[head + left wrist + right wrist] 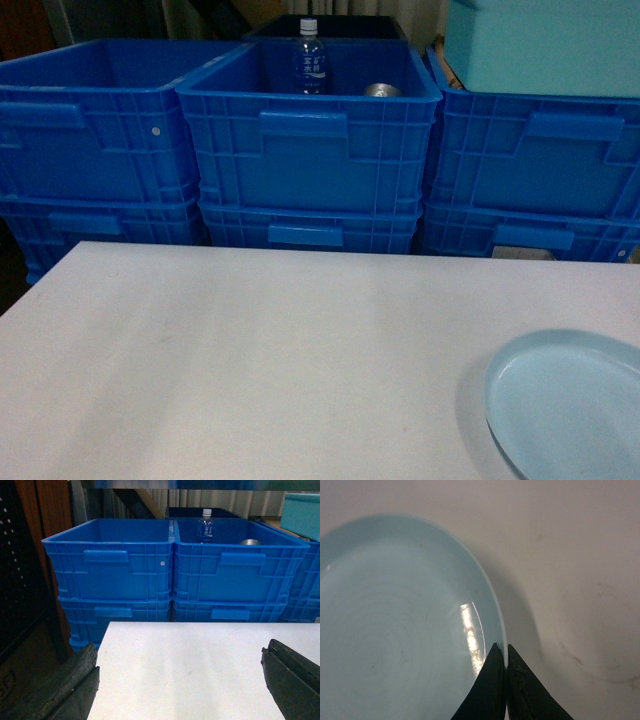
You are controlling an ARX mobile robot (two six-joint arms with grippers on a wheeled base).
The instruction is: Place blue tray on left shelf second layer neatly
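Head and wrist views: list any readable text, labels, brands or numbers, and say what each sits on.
None can be read.
Water bottle in the middle top crate: its blue label carries white characters, too small and blurred to read in the head and left wrist views.
Blue tray, held at its rim by the right gripper: plain, no markings.
Crates, teal box, table: no print visible.
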